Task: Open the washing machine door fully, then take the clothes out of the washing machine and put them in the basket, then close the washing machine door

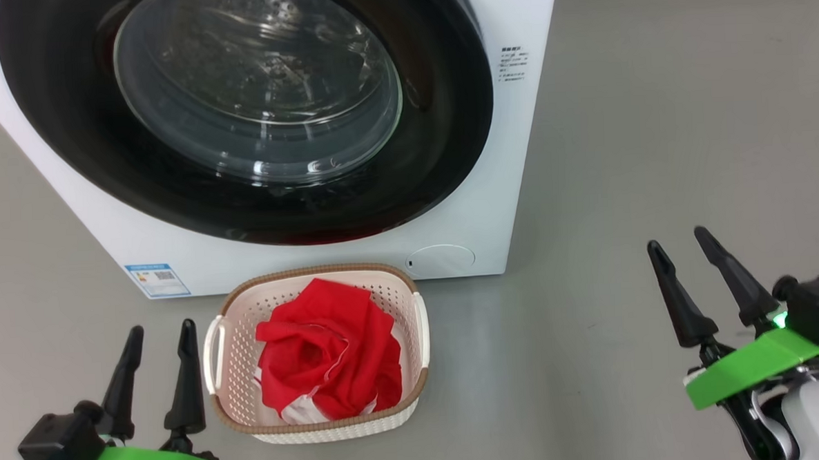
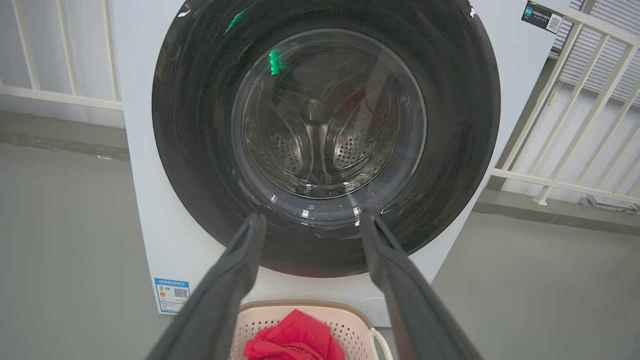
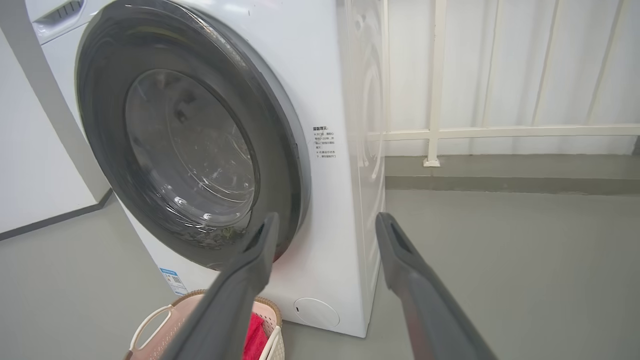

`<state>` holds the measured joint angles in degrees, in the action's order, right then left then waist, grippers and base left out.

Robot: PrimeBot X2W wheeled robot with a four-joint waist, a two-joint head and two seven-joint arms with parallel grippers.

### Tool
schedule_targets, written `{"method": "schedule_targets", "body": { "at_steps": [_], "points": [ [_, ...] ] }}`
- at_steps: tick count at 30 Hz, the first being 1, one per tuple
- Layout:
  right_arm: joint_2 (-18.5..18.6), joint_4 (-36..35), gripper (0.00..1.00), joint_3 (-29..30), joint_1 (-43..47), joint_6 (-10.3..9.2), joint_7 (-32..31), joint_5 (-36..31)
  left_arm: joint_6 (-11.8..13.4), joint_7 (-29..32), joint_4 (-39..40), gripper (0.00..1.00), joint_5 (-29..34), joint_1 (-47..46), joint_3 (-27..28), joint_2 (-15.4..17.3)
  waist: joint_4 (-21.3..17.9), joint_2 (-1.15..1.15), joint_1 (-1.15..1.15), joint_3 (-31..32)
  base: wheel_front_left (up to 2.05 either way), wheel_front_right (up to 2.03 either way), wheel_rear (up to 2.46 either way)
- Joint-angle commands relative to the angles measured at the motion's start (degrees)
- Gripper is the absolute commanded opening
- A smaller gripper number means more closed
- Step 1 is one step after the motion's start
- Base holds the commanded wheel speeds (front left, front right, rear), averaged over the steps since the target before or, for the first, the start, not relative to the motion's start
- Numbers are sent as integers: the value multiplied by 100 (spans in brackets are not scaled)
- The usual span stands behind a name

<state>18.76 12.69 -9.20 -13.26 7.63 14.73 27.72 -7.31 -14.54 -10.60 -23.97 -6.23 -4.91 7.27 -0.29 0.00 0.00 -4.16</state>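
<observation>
The white washing machine (image 1: 477, 206) stands ahead with its round black-ringed door (image 1: 446, 118) shut against the front. Through the glass (image 2: 325, 125) I see the steel drum. Red clothes (image 1: 325, 351) lie piled in the cream basket (image 1: 239, 355) on the floor just before the machine. My left gripper (image 1: 161, 331) is open at the lower left, beside the basket's left handle, holding nothing. My right gripper (image 1: 676, 239) is open at the lower right, well clear of the machine. The left wrist view looks straight at the door (image 2: 200, 125); the right wrist view sees the door (image 3: 100, 125) at an angle.
Grey floor (image 1: 654, 143) spreads to the right of the machine. A white railing (image 3: 435, 130) runs behind it. A blue label sticker (image 1: 157, 279) and a round service flap (image 1: 442, 260) sit low on the machine's front.
</observation>
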Motion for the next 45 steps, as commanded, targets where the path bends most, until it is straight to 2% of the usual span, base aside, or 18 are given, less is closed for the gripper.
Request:
{"method": "schedule_targets", "body": {
  "at_steps": [1, 14, 45],
  "points": [
    [17, -166, 100, -23, 83, -14, 27, -45, -13, -46, 131, 100, -50, -70, 195, 149, -29, 0, 0, 39, 0, 0, 0],
    [-69, -255, 100, 196, 378, -14, 27, -164, 15, -46, 124, 100, -71, 66, 195, 138, -53, 0, 0, 150, 0, 0, 0],
    [-45, -229, 100, 187, 422, -14, 27, -184, 26, -46, 154, 100, -76, 88, 158, 172, 2, 0, 0, 181, 0, 0, 0]
  ]
}}
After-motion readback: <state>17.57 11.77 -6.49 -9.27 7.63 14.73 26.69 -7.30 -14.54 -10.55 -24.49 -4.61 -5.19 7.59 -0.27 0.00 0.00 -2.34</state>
